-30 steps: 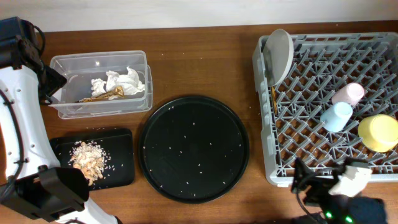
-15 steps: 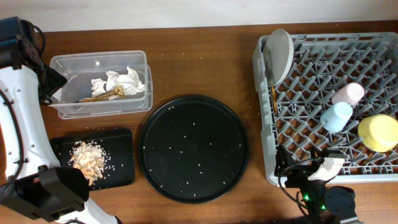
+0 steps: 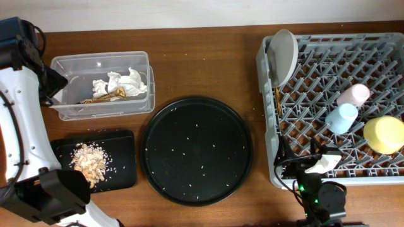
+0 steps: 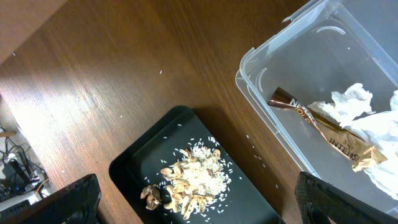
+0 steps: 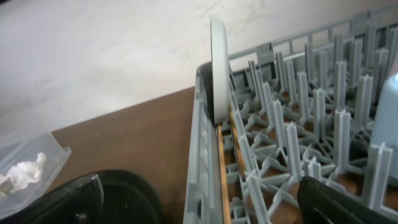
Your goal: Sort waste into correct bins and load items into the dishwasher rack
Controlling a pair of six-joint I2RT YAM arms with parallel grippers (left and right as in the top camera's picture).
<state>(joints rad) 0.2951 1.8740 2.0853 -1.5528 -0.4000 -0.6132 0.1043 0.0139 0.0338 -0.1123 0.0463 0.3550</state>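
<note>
The right pincer (image 5: 199, 208) has shifted left along the dishwasher rack (image 5: 202, 155), spread wide, grey plate (image 5: 217, 65) ahead; left pincer (image 4: 199, 210) spread too, food scraps (image 4: 189, 180) below it.

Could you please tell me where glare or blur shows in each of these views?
Overhead: sharp and evenly lit, with a small white glint on the clear plastic rectangular tub. Left wrist: a pale sheen streaks the brown wooden table. Right wrist: the pale grey round plate is crisp, while the large grey plastic lattice rack looks softer nearest the camera.
</note>
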